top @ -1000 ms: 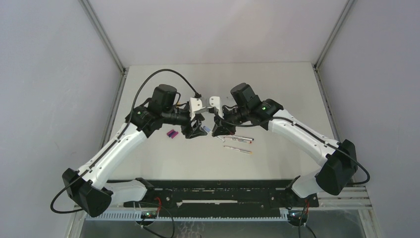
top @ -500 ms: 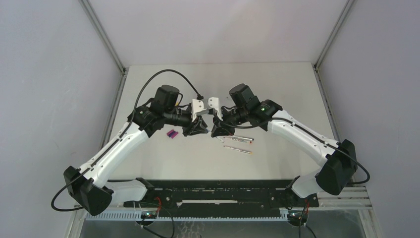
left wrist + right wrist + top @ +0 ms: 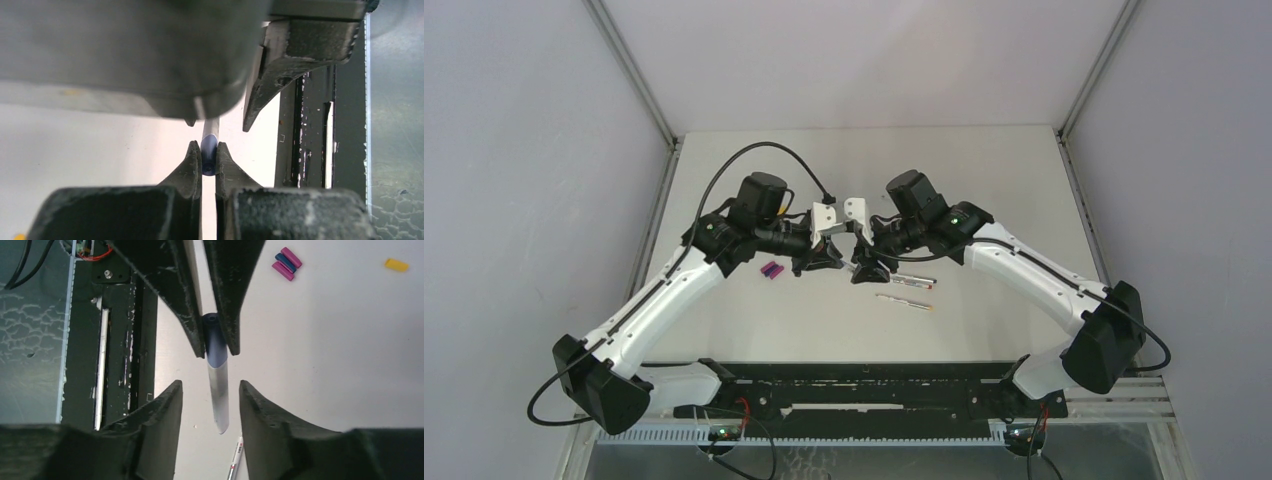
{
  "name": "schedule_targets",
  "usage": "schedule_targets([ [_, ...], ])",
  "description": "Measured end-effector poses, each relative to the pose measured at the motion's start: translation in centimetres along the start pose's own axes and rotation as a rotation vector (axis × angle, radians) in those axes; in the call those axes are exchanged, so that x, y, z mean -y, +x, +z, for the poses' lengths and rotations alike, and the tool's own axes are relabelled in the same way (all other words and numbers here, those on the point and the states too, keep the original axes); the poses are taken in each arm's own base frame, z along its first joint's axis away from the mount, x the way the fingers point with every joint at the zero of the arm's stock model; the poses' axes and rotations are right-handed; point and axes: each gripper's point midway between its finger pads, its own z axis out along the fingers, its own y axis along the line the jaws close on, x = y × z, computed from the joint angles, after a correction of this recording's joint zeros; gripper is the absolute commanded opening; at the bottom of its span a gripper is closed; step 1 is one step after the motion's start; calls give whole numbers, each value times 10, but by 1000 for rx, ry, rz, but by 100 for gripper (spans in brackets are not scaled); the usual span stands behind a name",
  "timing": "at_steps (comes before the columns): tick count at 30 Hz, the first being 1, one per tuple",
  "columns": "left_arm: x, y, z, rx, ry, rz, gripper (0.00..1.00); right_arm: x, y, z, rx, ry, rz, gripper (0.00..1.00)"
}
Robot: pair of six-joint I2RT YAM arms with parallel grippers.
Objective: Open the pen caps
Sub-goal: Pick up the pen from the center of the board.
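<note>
Holding the blue cap (image 3: 215, 337) clamped in the left gripper (image 3: 207, 150) above the middle of the worktop (image 3: 824, 335), we shut the right gripper (image 3: 210, 385), whose jaws stand apart on either side of the white pen barrel (image 3: 218, 400) without touching it, onto that barrel just below the cap. We then pull straight along the pen's axis, with no sideways bend. We count one pen aloft, three pens (image 3: 904, 282) lying just right of the worktop's centre, and four loose caps: a cluster of three caps (image 3: 286, 263) left of centre and one yellow cap (image 3: 396, 265) apart.
</note>
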Motion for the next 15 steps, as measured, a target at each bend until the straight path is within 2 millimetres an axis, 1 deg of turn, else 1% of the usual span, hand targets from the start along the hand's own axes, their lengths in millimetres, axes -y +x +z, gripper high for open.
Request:
schedule_targets([
  [4, -3, 0, -2, -5, -18, 17, 0, -1, 4, -2, 9, -23, 11, 49],
  [10, 1, -8, -12, 20, -42, 54, 0, -2, 9, -4, 39, -90, 45, 50],
  [15, 3, -12, -16, 33, -47, 67, 0, -3, 16, 1, 50, -148, 82, 46],
])
